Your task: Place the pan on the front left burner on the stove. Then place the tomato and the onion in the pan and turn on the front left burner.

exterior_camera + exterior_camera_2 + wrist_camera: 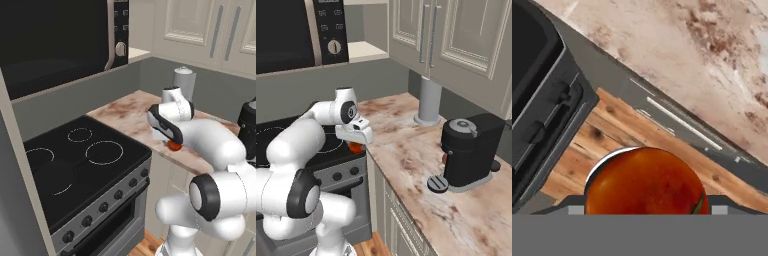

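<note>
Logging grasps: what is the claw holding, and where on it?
The tomato, apparently gripped across its sides; the contact points cannot be seen.

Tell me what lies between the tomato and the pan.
In the left base view, the stretch from the tomato to the pan holds the counter edge and the stove glass with the larger burner ring; nothing stands on it.

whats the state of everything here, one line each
tomato: clamped in the jaws, lifted off the counter by its edge
jaws: closed wide around the tomato
pan: on the stove, over a near ring, looks empty
stove: rings dark, none glowing; knob positions too small to tell
microwave: door shut
cabinet doors: shut
</note>
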You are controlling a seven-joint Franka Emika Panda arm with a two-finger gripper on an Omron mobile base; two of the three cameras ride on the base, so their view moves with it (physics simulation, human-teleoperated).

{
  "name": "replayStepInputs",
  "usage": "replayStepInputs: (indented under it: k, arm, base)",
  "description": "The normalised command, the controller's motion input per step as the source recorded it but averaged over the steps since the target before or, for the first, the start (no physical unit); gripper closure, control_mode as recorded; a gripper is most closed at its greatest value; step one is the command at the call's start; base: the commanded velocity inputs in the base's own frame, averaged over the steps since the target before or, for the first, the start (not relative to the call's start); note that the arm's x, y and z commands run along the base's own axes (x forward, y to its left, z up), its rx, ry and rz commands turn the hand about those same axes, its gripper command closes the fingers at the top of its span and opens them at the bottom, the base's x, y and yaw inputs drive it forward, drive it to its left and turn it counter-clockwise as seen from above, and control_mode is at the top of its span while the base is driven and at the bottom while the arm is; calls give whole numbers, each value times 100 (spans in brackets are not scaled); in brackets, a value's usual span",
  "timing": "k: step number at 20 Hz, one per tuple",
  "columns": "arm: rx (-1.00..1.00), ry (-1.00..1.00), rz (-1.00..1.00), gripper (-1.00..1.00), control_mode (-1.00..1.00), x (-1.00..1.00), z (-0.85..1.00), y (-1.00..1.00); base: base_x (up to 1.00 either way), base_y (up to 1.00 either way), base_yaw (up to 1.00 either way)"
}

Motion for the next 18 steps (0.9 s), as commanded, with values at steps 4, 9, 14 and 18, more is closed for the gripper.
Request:
replayStepInputs:
  k: [4,9,14,18]
  arm:
    - [11,9,30,100,-100,0,3,72]
    - [11,9,30,100,-100,0,0,75]
    - [7,3,27,100,-100,0,0,83]
    - [2,0,21,100,-100,0,0,86]
  base:
    - [0,0,0]
    - [0,0,0]
    - [0,0,0]
    - [0,0,0]
